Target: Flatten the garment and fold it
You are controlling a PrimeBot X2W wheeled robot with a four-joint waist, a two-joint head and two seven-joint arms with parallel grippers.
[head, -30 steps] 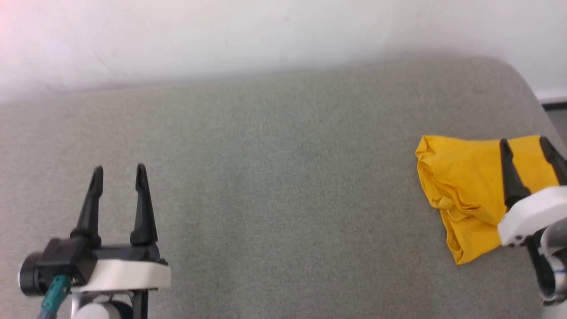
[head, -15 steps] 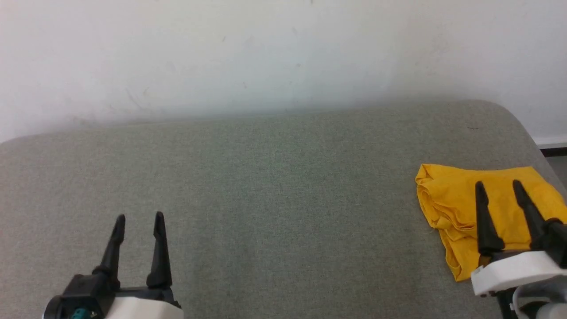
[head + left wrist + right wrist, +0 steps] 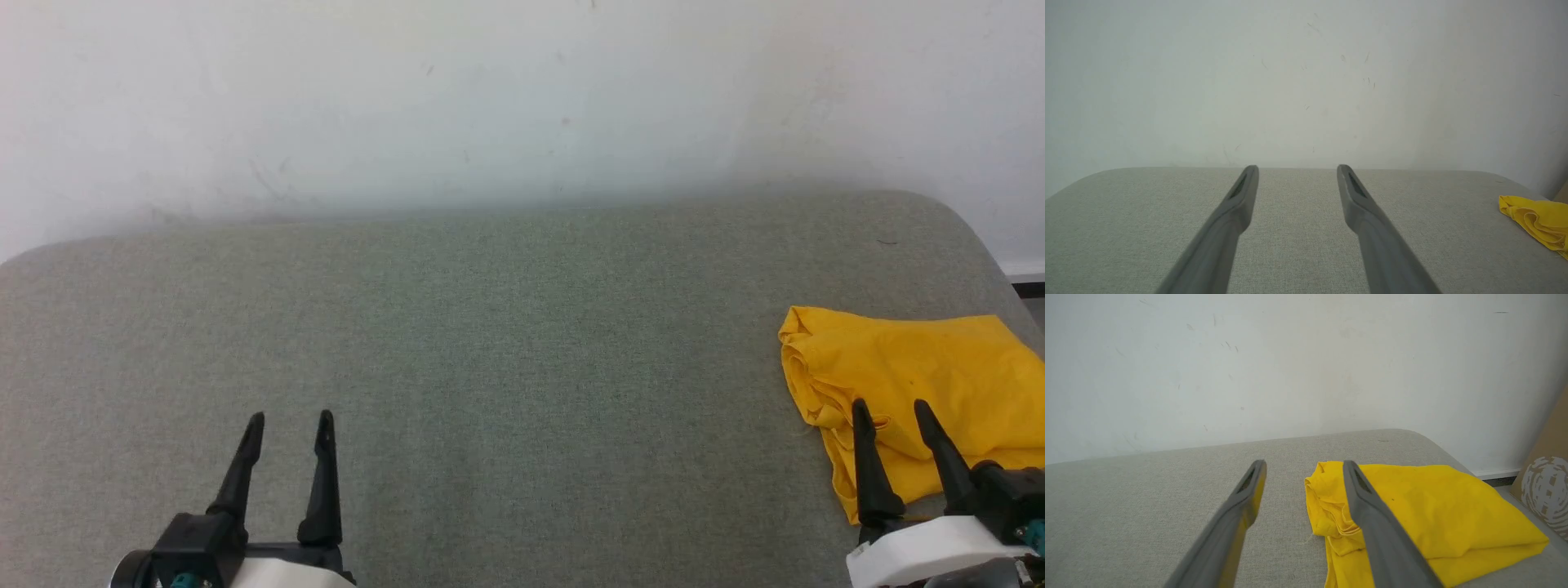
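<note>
Count: two grippers, one shirt, one cushion, one cardboard sheet.
My left gripper (image 3: 291,416): low left, fingers spread, nothing between them, over bare grey cushion (image 3: 522,343), well apart from the shirt.
Wall (image 3: 490,98) behind: white, scuffed.
Shirt (image 3: 922,367): yellow, plain side up, bunched in rough folds at the cushion's right end, near its edge.
My right gripper (image 3: 888,403): fingers spread, tips over the shirt's near left part; contact I cannot tell; nothing pinched.
Cardboard (image 3: 1545,486): far right, pale print, too blurred to read
</note>
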